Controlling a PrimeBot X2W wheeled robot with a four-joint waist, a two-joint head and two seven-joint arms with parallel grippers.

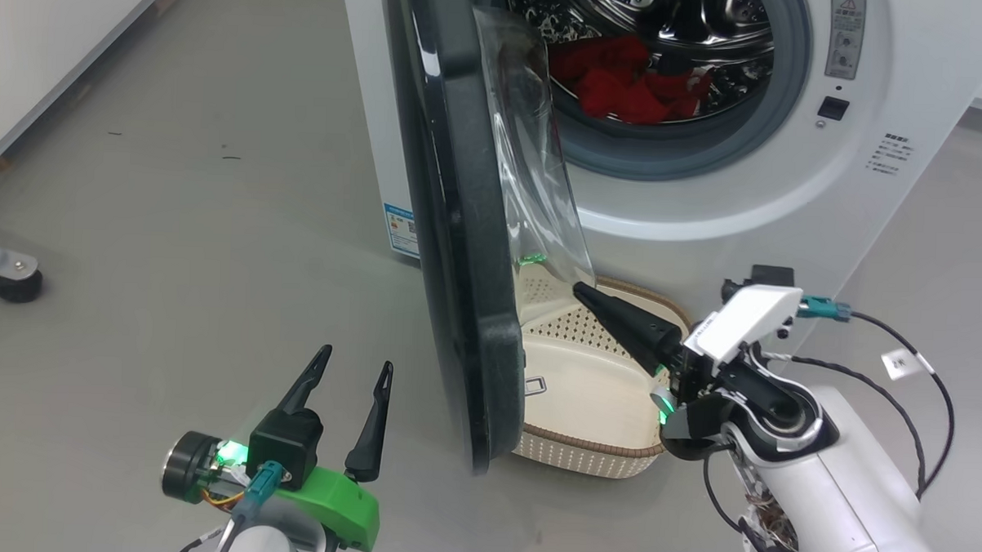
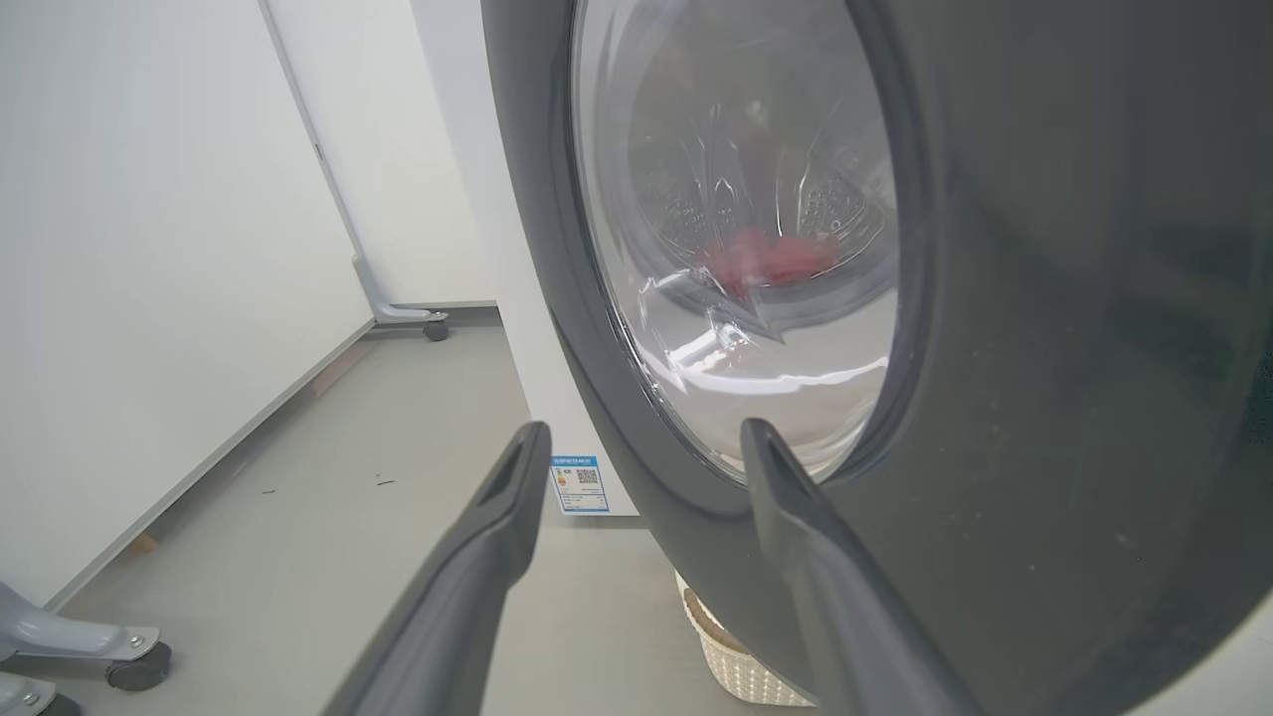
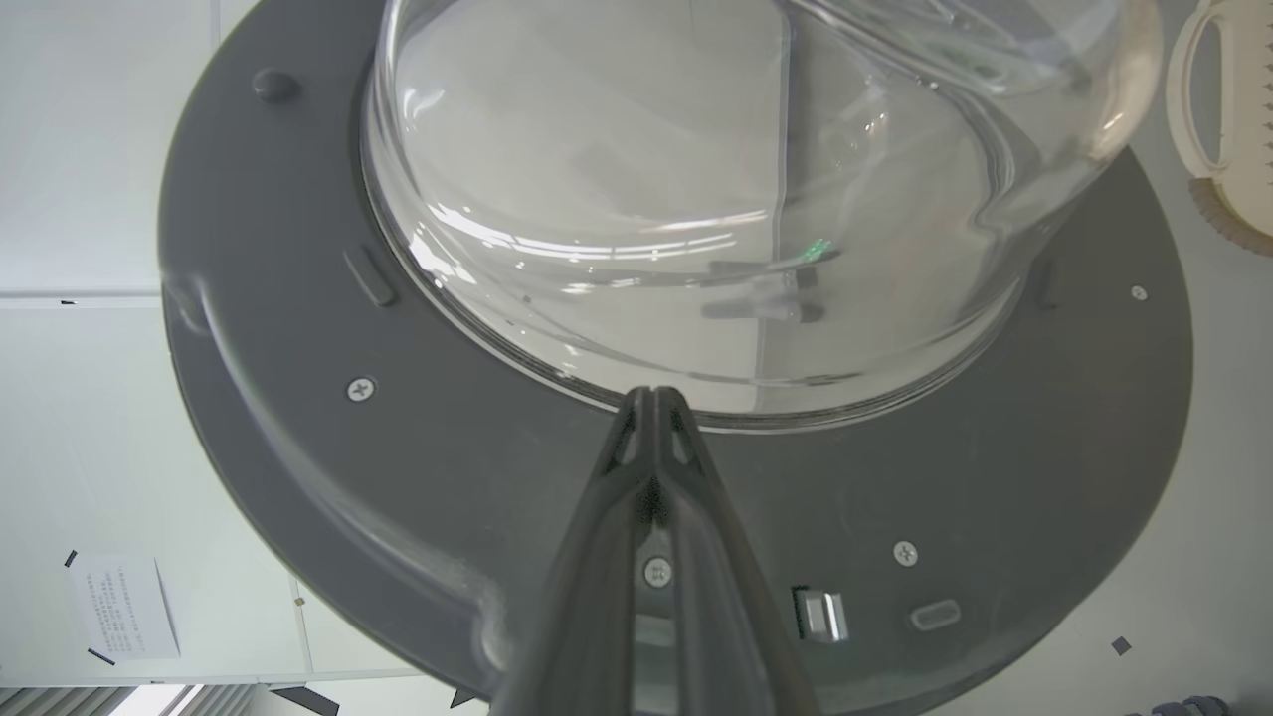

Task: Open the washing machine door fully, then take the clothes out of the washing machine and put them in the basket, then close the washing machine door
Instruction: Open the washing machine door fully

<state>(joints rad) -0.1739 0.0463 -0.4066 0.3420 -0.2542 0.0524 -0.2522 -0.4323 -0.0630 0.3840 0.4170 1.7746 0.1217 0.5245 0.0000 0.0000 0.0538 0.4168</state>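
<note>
While 1 door (image 1: 460,226) hangs ajar | 1 basket (image 1: 590,469) | L tool (image 1: 356,359) spread | R tool (image 1: 580,290) clenched, empty

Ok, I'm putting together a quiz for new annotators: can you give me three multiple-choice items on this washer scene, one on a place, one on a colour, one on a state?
1. Where is the basket relative to the washing machine?
A) on top of it
B) inside it
C) on the floor in front of it, beside the open washing machine door

2. What colour are the clothes?
A) blue
B) red
C) yellow

3. How do the right arm's jaws stand?
A) shut, holding nothing
B) wide open
C) shut on a garment

Answers:
1 C, the head view shows it on the floor below the opening.
2 B, red fabric lies inside the washer.
3 A, the right wrist view shows the fingers pressed together with nothing between.
</note>
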